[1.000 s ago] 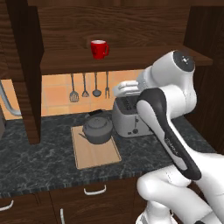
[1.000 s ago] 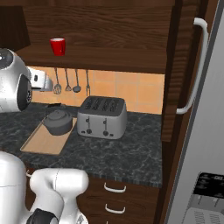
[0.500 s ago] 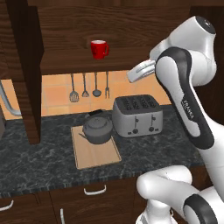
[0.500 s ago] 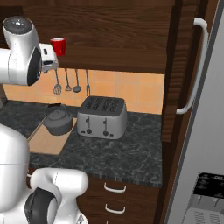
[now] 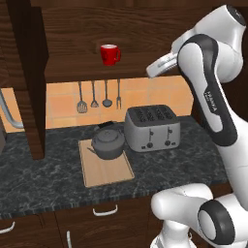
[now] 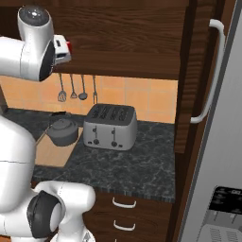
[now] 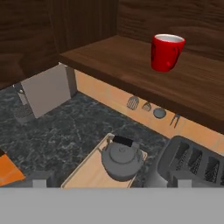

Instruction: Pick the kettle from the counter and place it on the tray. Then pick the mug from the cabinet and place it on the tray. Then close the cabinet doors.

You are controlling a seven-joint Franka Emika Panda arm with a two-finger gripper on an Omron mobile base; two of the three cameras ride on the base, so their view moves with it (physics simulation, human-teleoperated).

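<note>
The gripper [image 5: 154, 68] is raised to the level of the cabinet [image 5: 145, 36] shelf, off to the right of the mug [image 5: 110, 54] with a stretch of bare plank between them; its fingers are spread open, as the tips show far apart in the hand view; the mug [image 7: 166, 53] stands upright near the front edge of the shelf, ahead of and slightly above the hand, handle side not clear; well below the hand the kettle [image 5: 109, 143] sits on the tray [image 5: 106, 170], toward its back end, with the front half of the board bare; the toaster [image 5: 152, 128] stands just beside the kettle on the counter [image 5: 43, 181], directly under the hand; utensils [image 5: 99, 94] hang on the wall under the shelf; an open cabinet door [image 5: 30, 77] juts out far to the left; the arm rises steeply, bends at a high elbow [image 5: 227, 34] and reaches left, the forearm roughly level with the shelf
</note>
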